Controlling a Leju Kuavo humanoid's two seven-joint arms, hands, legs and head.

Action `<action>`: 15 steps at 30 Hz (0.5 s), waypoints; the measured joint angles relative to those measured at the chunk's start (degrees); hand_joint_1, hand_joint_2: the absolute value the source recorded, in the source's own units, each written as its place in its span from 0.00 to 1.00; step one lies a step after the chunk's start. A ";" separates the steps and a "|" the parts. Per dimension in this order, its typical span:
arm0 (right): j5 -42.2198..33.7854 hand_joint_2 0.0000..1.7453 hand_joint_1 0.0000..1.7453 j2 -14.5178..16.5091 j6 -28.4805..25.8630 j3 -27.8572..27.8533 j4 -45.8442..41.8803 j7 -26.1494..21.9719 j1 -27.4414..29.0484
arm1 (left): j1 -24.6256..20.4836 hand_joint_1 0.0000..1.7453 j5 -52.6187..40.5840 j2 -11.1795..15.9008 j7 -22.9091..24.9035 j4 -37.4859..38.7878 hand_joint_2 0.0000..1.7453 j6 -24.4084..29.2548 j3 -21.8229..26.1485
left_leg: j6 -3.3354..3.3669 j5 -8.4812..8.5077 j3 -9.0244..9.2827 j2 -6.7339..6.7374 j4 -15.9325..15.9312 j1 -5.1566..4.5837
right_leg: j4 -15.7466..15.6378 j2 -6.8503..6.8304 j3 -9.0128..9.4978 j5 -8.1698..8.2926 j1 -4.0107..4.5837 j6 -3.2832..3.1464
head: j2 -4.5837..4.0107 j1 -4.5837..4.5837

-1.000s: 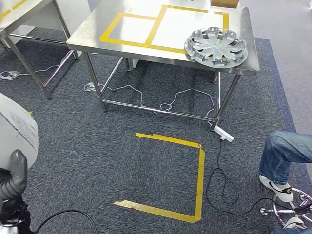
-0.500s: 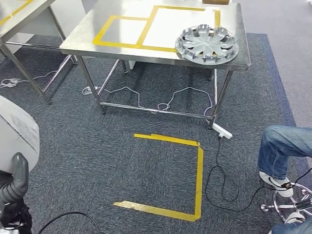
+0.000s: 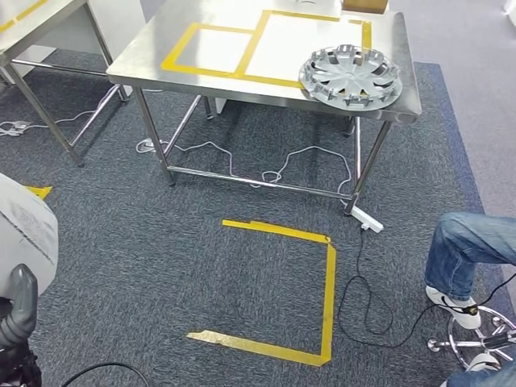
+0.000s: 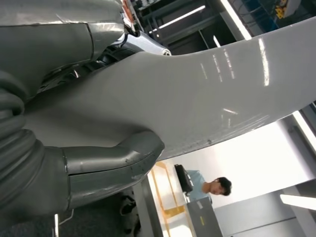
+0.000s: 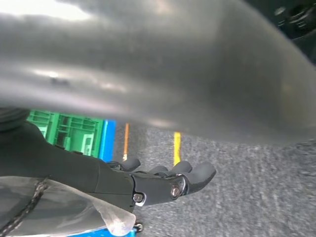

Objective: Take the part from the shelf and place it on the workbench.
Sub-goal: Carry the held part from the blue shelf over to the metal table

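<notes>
- My left hand grips the part: the thick thumb lies flat against one glossy face, and the rest of the hand sits on the other side.
- In the head view, the part is a pale grey curved panel at the lower left edge of the frame, with the left hand just below it, thumb up.
- The part is off the table, held low over the carpet and well apart from it.
- My right hand shows with its dark fingers stretched out, almost straight, beneath a blurred grey surface that I take to be the part. I cannot tell whether it touches or holds it.
- Behind that hand, on the floor, stands a green crate.
- The steel table stands ahead of me, with yellow tape marking two boxes on its top.
- A hubcap lies at the table's near right corner, partly over the right-hand box.
- A floor mark of yellow tape makes an open square on the carpet in front of the table.
- A power strip lies by the table's near right leg, and a black cable loops away from it.
- A person's leg in jeans and a white shoe comes in from the right, above a stool base.
- The left wrist view shows another person far off.
</notes>
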 joint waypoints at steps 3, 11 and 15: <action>0.04 0.00 0.00 0.07 -0.02 0.21 0.02 0.03 0.22 | 0.49 1.00 0.10 -0.20 -0.17 -0.13 1.00 -0.83 0.78 | 0.19 0.08 -0.26 0.10 0.03 -0.08 | 9.58 -0.03 -4.31 -3.72 -0.31 0.57 | 0.00 0.11; -0.04 0.00 0.00 0.09 -0.03 0.30 0.02 -0.07 0.06 | 0.82 1.00 0.09 -0.83 -0.58 -0.24 1.00 -1.63 2.18 | -1.42 -0.03 -0.45 0.11 0.62 -0.42 | -5.71 -0.20 3.83 2.86 -0.13 -0.64 | 0.00 0.01; -0.03 0.00 0.00 0.14 -0.03 0.30 0.02 -0.03 0.16 | 0.88 1.00 0.09 -0.98 -0.62 -0.43 1.00 -1.62 2.50 | -2.51 -3.56 -2.47 0.04 5.67 -0.11 | -6.08 -0.26 3.86 3.29 -0.37 -2.08 | 0.00 -0.26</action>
